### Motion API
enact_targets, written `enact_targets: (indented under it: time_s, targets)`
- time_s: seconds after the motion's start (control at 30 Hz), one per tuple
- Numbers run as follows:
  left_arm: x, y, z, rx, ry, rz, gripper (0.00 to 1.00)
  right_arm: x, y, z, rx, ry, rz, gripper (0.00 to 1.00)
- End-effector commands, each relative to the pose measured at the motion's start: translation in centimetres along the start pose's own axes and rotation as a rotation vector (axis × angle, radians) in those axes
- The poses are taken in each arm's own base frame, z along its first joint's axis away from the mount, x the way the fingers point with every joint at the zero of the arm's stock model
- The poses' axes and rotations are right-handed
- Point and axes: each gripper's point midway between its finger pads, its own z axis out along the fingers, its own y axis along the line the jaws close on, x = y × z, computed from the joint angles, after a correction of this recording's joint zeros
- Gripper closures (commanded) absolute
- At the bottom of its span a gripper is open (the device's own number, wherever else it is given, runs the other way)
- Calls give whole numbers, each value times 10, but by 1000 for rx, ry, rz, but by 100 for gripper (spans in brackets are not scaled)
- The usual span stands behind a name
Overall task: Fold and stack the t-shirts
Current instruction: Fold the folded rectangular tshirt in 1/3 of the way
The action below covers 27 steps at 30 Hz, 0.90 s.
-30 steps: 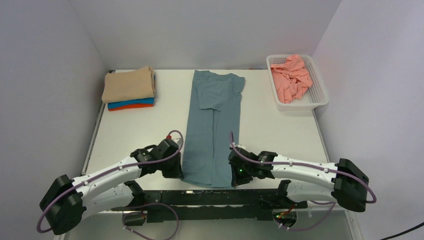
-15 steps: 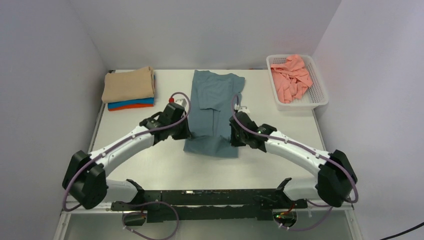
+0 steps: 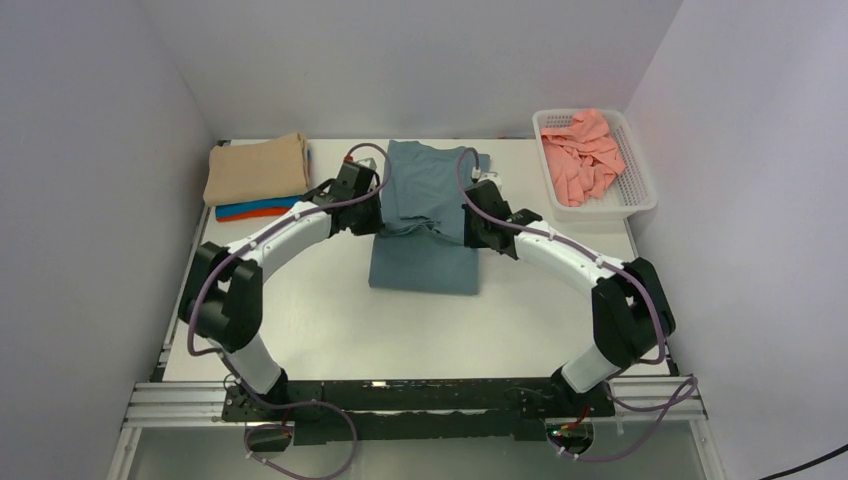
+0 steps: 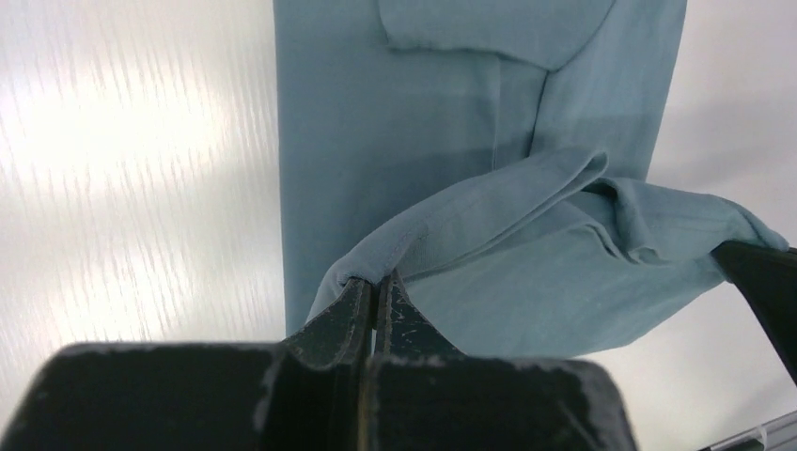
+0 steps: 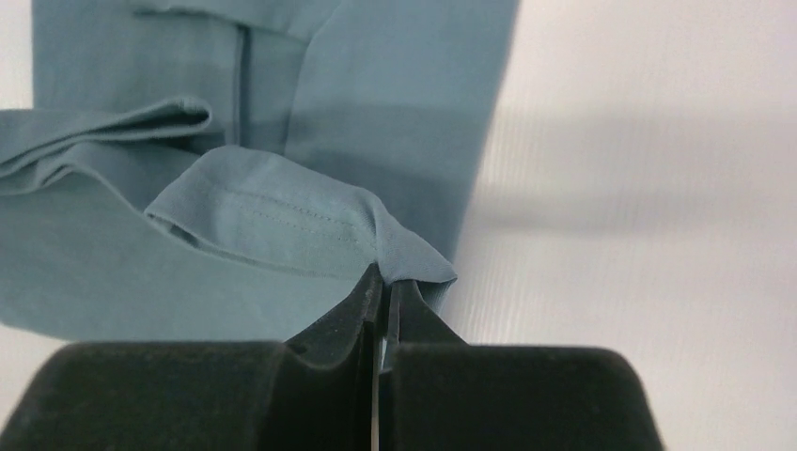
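Teal-grey t-shirt (image 3: 424, 268) is seen at the centre of the top view, on the white table (image 3: 300, 310). It is folded to a narrow strip, with its long axis running from lower frame to upper frame.

The strip is doubled over. Its hem edge is held raised above the middle of the strip, and the fold line is seen at the lower end.

Left gripper (image 4: 374, 282) is clamped on the hem corner at the strip's left side, jaws pressed together with cloth between them. Right gripper (image 5: 383, 277) is clamped the same way on the stitched hem corner at the right side. In the top view both are placed level with each other across the strip, so neither is nearer to the far end.

Key relation: the uncovered collar and sleeve end lies further toward the upper frame from both grippers, straight along the long axis. The next move is judged to be the hem carried that way and laid down evenly. A slack sag is noted in the cloth between the two corners, so a crooked edge is a risk.

Elsewhere:
- Folded stack at upper left: tan shirt (image 3: 257, 168) on top, blue shirt (image 3: 262, 204) and orange shirt (image 3: 262, 214) under it.
- Salmon pink shirt (image 3: 580, 155) bunched in the white basket (image 3: 640, 195) at upper right.

No brand, label or readable writing is seen on any cloth, the basket or the arms.
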Motion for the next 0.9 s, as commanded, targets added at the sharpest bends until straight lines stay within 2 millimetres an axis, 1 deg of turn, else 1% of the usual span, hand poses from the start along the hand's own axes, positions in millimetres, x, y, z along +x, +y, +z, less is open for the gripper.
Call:
enact_targets:
  time_s: [0.0, 0.13, 0.27, 0.3, 0.37, 0.43, 0.47, 0.5, 0.53, 0.57, 0.6, 0.63, 0.67, 0.7, 0.73, 0.77, 0.8, 0.87]
  targets:
    - [-25, -13, 11, 45, -21, 43, 100, -37, 0, 14, -14, -73, -3, 100]
    - [-28, -3, 30, 2, 16, 42, 100, -42, -10, 30, -5, -60, 17, 100]
    - [-31, 0, 46, 10, 43, 32, 98, -41, -14, 48, -18, -39, 23, 100]
    - [-31, 2, 50, 9, 52, 30, 97, -43, -14, 52, -21, -45, 27, 100]
    - [-33, 5, 57, -1, 63, 21, 91, -46, -17, 62, -21, -41, 39, 95]
    - [-37, 7, 62, -2, 63, 13, 80, -52, -19, 71, -30, -49, 46, 92]
    - [-39, 8, 63, 2, 62, 9, 72, -54, -20, 74, -39, -50, 51, 85]
    - [-44, 6, 62, 11, 54, 6, 60, -57, -21, 77, -38, -46, 59, 72]
    - [-46, 6, 61, 17, 53, 3, 48, -58, -22, 77, -32, -42, 67, 56]
    - [-48, 4, 57, 27, 51, 7, 40, -61, -22, 77, -29, -44, 67, 44]
    - [-49, 3, 53, 33, 46, 8, 32, -62, -22, 75, -28, -45, 69, 36]
    - [-49, 2, 48, 37, 36, 8, 22, -65, -23, 69, -27, -57, 78, 24]
    - [-47, 3, 43, 39, 30, 8, 9, -65, -24, 64, -25, -66, 89, 7]
    - [-44, 5, 38, 40, 26, 3, 2, -64, -26, 59, -24, -75, 96, 1]
    - [-40, 6, 31, 43, 22, -3, 1, -62, -27, 54, -24, -82, 108, 0]
    - [-32, 10, 27, 39, 27, -12, 1, -58, -28, 49, -24, -79, 118, 0]
    - [-25, 12, 19, 45, 25, -20, 1, -53, -30, 44, -22, -75, 128, 0]
    - [-5, 16, 11, 66, 44, -47, 0, -40, -31, 34, -36, -60, 151, 0]
